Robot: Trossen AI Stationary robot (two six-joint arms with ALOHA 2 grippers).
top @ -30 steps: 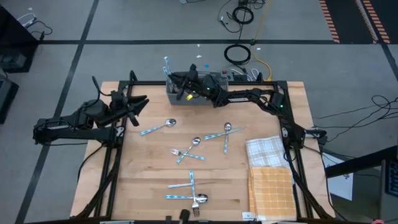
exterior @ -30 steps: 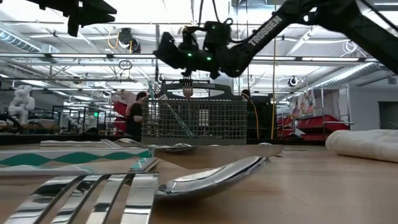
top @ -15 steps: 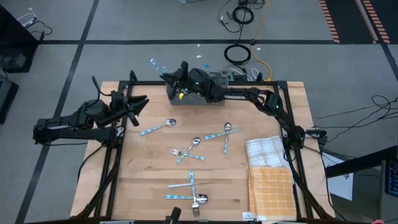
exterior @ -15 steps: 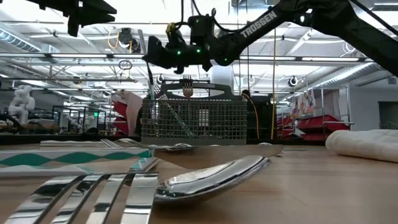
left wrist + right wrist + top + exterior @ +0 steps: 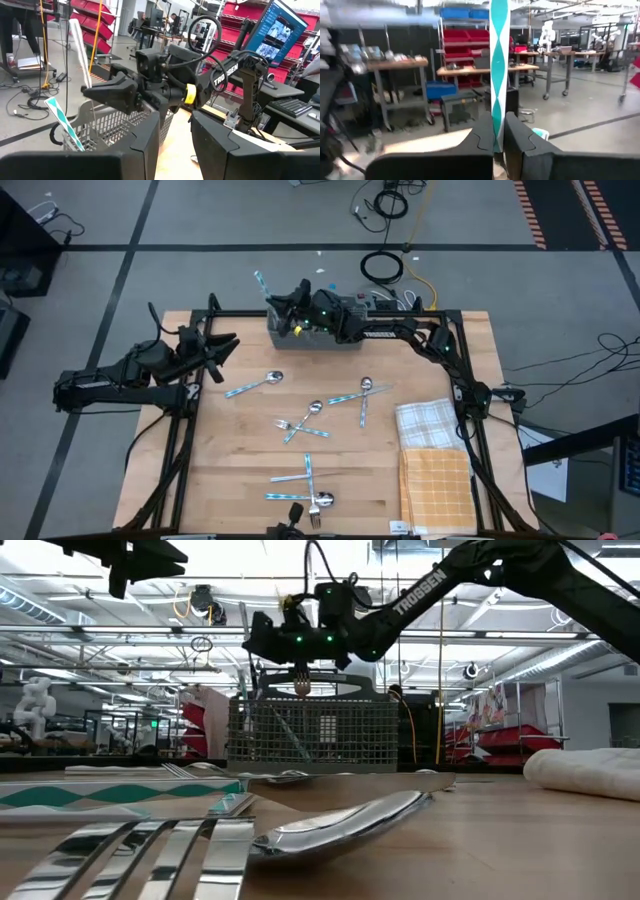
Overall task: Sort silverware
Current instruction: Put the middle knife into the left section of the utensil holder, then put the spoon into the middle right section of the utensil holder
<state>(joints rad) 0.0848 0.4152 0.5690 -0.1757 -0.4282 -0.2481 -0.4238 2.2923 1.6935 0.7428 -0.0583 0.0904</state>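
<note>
Silverware is spread over your wooden table (image 5: 240, 480), and one blue-handled piece (image 5: 262, 284) is pinched upright between the narrow fingers of the right gripper (image 5: 283, 307), held above the grey mesh basket (image 5: 290, 338) at the table's far edge. Going left to right in the high view: your left gripper (image 5: 222, 346) waits with its fingers partly open and empty over the table's left edge; just beside it lies a spoon (image 5: 255, 385); toward the middle a fork and spoon cross each other (image 5: 300, 421), with two more pieces (image 5: 360, 396) near them, and a further cluster (image 5: 305, 488) lies at the near edge; folded cloths (image 5: 432, 450) sit at the right. The right wrist view shows the patterned blue handle (image 5: 498, 70) clamped close to its lower end, so most of its length stands free above the fingers. That short grip could let the piece pivot or slip. If you release it off-centre, it may catch the basket's rim and fall outside. Another blue-handled piece (image 5: 65, 124) already leans in the basket and could block the drop.
</note>
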